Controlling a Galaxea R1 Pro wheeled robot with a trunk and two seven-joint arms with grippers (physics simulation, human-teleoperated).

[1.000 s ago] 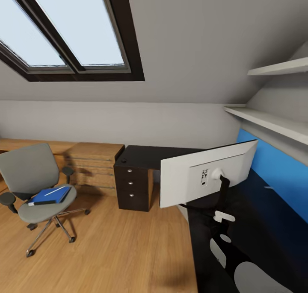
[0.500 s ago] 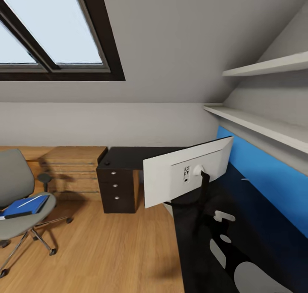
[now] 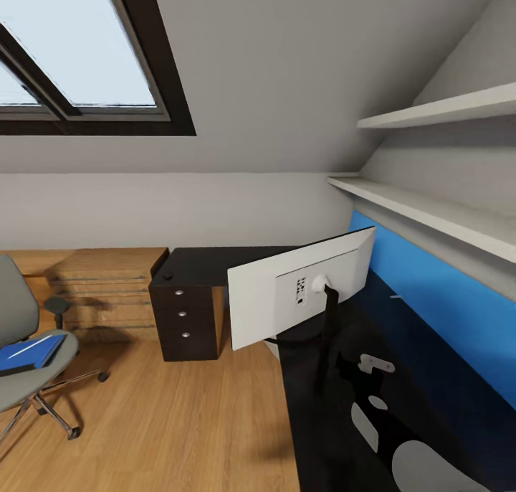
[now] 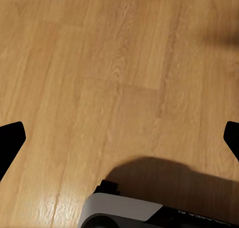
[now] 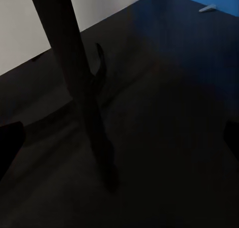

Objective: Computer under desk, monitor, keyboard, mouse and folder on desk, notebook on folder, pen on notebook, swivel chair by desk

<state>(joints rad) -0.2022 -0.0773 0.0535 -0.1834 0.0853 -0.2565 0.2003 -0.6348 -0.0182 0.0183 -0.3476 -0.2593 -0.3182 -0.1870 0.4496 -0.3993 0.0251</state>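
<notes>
The monitor (image 3: 287, 298) stands on the black desk (image 3: 215, 262) with its pale back toward me, its dark stand (image 5: 84, 88) close before my right gripper (image 5: 119, 143), which is open above the desk top. At the picture's left edge, the swivel chair (image 3: 11, 313) carries the blue folder (image 3: 32, 352); a dark strip along its front edge may be the notebook, I cannot tell. A thin white stick that looks like the pen (image 3: 396, 296) lies on the folder. My left gripper (image 4: 119, 143) is open over the wood floor. Computer, keyboard and mouse are out of view.
A wooden drawer chest (image 3: 107, 284) stands left of the desk's black drawers (image 3: 183, 313). Two white shelves (image 3: 430, 212) hang above the blue panel (image 3: 444, 305). Plank floor (image 3: 165, 420) lies between chair and desk. My own arm parts (image 3: 373, 413) cover the desk's near end.
The head view has swung to the right, so the chair, the chest and the skylight have slid toward the left edge. Nothing in the room has moved by itself.
</notes>
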